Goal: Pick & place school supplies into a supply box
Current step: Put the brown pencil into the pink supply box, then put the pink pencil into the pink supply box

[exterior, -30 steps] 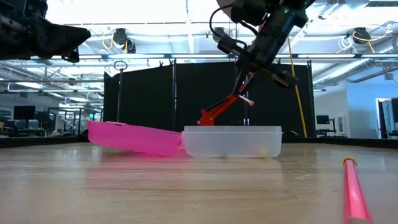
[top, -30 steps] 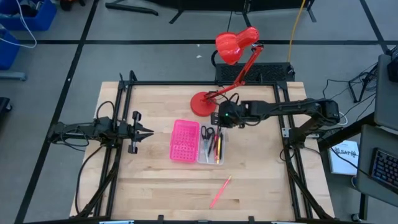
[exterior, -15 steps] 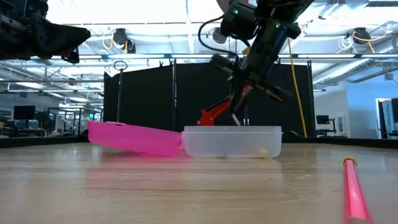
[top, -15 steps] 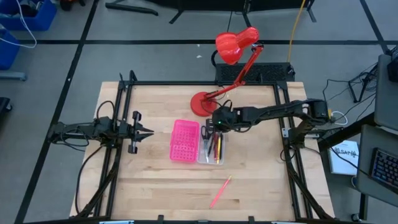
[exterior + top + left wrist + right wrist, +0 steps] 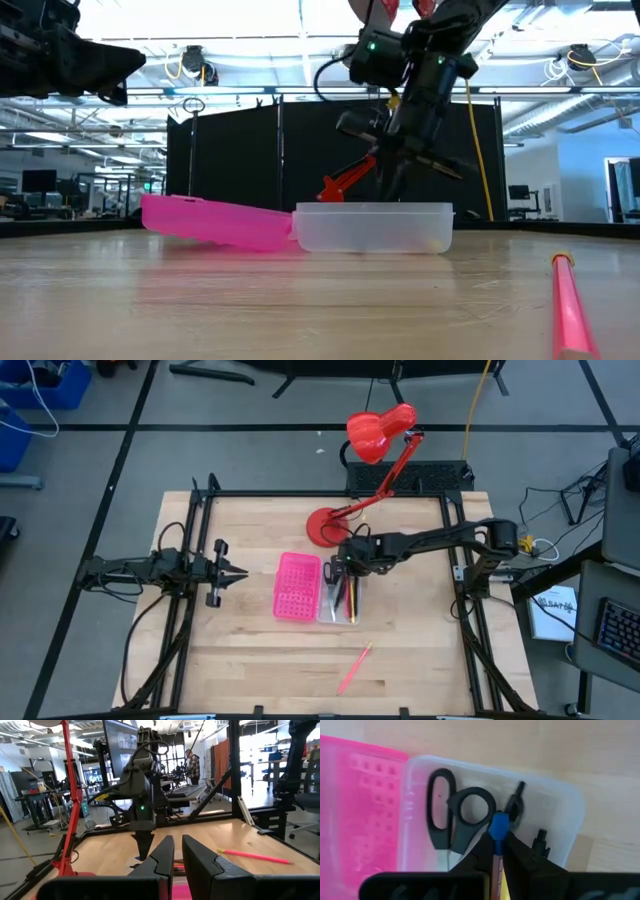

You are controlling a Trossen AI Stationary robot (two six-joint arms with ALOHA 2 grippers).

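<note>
Most of the job is being judged done. The supply box (image 5: 318, 589) is lying open at the middle of the table (image 5: 250, 660), its pink half (image 5: 296, 586) toward the left arm and its clear half (image 5: 342, 598) toward the right arm. The scissors (image 5: 454, 820) and several pens are being seen already inside the clear half, black handles near the end closest to the red lamp (image 5: 372, 460).

The right gripper (image 5: 345, 563) is being held just above the lamp-side end of the clear half, pointing down. Its fingers are being kept narrow, pinched on a thin pencil with a blue cap (image 5: 498, 827); in the right wrist view the cap is sticking out between the fingertips, directly over the scissors handles. In the low view the gripper (image 5: 392, 185) is being shown just above the box rim, so the pencil is being judged not yet let go. Lowering and releasing is being judged the step in hand.

The left gripper (image 5: 236, 572) is being parked near the table's left side, well apart from the box, fingers nearly closed on nothing.

One pink pen (image 5: 354, 667) is being left out on the table, near the front edge, well apart from the box. It is being judged the last item to be fetched. Whether the lid is meant to be closed afterwards cannot be told.
</note>
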